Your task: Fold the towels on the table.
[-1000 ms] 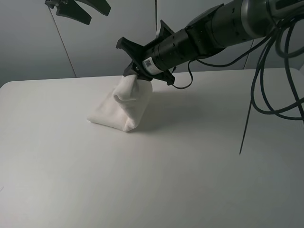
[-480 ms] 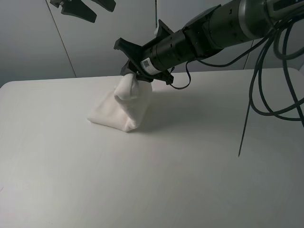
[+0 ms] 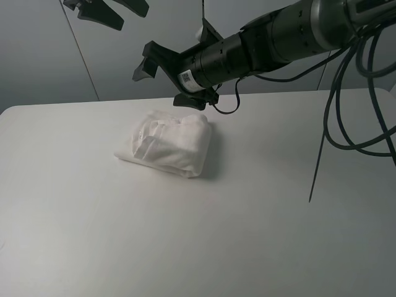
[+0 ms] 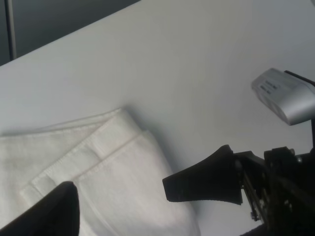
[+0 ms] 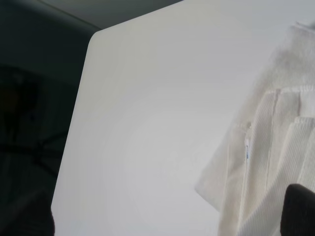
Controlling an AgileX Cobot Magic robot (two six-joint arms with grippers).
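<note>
One towel (image 3: pixel 166 147) lies on the table (image 3: pixel 204 241), toward the far edge and somewhat nearer the far left corner than the far right one. It sits as a compact white bundle, several layers deep, with hemmed edges and a woven band showing on the upper face. The fold is uneven: layers overlap at a slant, and the side facing the far edge bulges.

My left gripper (image 3: pixel 166 80) hangs just above the far side of the bundle, apart from the cloth, with its fingers spread wide and nothing between them. The towel lies directly below and slightly toward the near edge from this gripper. My right gripper (image 3: pixel 105 9) is raised high over the far left corner, well apart from the towel, also spread and empty.

The bundle's long axis runs roughly from the left edge toward the right edge, tilted a little toward the near right. I judge the left arm to be the nearer one for any next grasp. A small label (image 5: pixel 246 149) shows at one hem in the right wrist view.
</note>
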